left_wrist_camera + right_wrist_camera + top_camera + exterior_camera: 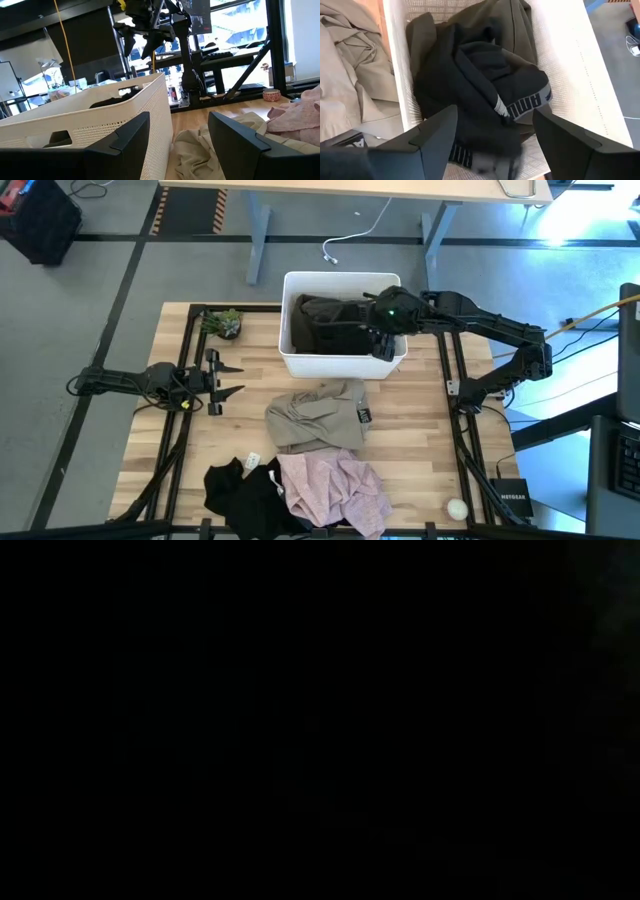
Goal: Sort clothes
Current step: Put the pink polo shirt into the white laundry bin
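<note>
High view: we see the right gripper [385, 340] hanging over the right end of the white bin [343, 363], which stands at the far middle of the wooden table [420, 440]. In the right wrist view its fingers [435, 135] stand spread apart with nothing between them, directly above a black garment [485, 110] that bears a grey band with black letters. That garment lies heaped inside the bin on top of a dark olive green garment [512, 25], whose folds show along the far wall.

The left gripper [222, 380] waits low over the left part of the table, its fingers parted and empty, pointed toward the middle. Through the left wrist view we look past its fingers [125, 140] at the bin's perforated wall [100, 120] and at the khaki fabric beside it.

The khaki beige garment [318, 416] lies crumpled on the table just in front of the bin, a dark label on its right edge. Nearer the front edge a pale pink garment [335, 485] touches the khaki one, and another black garment [240, 485] lies just to its left.

A small green plant [222, 322] stands on the table to the left of the bin. A small round object with a pale, flat top rests near the front right corner. The low view is dark, and we can tell nothing from it.
</note>
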Robot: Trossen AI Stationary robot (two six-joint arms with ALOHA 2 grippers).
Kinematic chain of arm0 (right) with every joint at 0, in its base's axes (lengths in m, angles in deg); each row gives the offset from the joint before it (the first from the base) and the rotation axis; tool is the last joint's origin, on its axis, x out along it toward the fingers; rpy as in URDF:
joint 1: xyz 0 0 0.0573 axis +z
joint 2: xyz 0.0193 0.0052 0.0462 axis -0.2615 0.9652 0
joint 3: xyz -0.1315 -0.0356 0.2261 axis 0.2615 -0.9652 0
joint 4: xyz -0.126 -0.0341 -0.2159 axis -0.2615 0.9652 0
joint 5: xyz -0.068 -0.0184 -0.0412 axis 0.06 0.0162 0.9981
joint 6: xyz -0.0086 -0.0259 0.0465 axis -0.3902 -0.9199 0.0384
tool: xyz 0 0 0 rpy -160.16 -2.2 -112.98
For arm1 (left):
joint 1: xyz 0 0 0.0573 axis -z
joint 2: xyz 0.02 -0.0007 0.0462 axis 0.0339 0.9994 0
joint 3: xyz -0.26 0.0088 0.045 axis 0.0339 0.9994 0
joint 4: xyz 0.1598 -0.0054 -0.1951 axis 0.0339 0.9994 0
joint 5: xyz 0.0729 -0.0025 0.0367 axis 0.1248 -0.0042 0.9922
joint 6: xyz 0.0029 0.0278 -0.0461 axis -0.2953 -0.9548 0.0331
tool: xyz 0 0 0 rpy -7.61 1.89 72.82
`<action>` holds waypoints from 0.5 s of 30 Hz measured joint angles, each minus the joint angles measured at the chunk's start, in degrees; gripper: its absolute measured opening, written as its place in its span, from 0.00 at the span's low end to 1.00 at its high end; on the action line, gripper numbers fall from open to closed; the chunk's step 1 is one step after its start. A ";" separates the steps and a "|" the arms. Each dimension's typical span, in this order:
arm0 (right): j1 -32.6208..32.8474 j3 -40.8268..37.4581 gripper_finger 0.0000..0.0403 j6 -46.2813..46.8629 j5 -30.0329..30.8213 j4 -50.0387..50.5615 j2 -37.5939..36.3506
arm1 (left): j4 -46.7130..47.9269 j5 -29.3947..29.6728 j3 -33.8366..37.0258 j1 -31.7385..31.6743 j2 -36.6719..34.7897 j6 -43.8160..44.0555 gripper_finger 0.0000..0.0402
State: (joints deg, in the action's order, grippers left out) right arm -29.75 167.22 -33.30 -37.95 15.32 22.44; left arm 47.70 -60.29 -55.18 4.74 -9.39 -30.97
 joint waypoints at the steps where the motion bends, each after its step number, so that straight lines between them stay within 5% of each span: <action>1: 0.00 0.00 0.68 0.15 -0.01 0.00 0.01 | 0.00 0.00 0.00 0.01 0.00 0.00 0.49; 8: 1.37 0.00 0.68 3.42 -6.65 0.00 0.01 | 0.00 0.00 0.00 0.01 -0.01 -0.01 0.49; 15: 9.71 0.00 0.68 4.16 -7.02 -2.79 0.23 | 0.00 0.00 0.00 0.00 -0.02 -0.02 0.49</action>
State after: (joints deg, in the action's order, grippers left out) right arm -20.04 167.22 -29.15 -44.97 12.53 22.67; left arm 47.70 -60.29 -55.18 4.74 -9.40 -30.99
